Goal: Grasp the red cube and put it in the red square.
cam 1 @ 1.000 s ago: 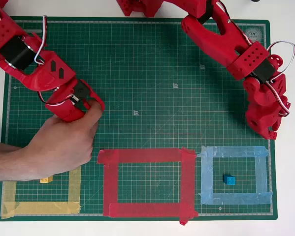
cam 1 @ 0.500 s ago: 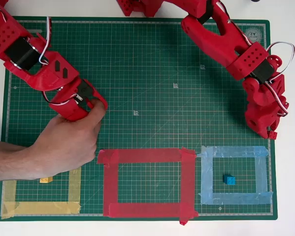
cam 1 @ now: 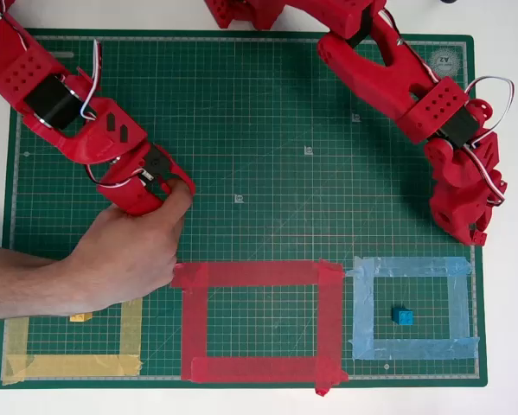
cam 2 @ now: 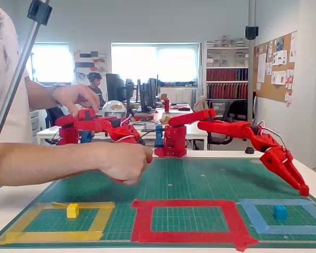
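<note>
Green mat (cam 1: 267,130) carries your red square (cam 1: 259,275), empty. Your gripper (cam 1: 470,226) has barely moved near the blue outline (cam 1: 412,265); whether its fingers are spread, I cannot tell.

In the overhead view my claw (cam 1: 473,232) sits at the right edge of the green cutting mat (cam 1: 267,130). Just below it lies the light-blue tape outline (cam 1: 457,307) with the small blue plastic cube (cam 1: 402,316) inside. The red tape square (cam 1: 194,324) is lower left of the claw. Far left is the yellow tape outline (cam 1: 131,333), holding the small yellow plastic cube (cam 1: 80,317).
</note>
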You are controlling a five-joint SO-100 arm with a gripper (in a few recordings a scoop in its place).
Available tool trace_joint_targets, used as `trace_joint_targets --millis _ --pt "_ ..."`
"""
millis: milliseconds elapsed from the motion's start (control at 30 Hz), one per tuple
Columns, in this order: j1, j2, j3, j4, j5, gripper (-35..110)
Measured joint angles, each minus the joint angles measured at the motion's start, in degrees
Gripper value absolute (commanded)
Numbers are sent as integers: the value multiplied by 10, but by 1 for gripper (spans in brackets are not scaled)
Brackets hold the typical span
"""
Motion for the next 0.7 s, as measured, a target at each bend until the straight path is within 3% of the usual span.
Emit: trace_joint_targets --millis 533,600,700 --pt "-10 -32 -25 -18 0 12" --pt "-10 -35 -25 -19 0 3" --pt "-10 -35 -25 -20 1 1"
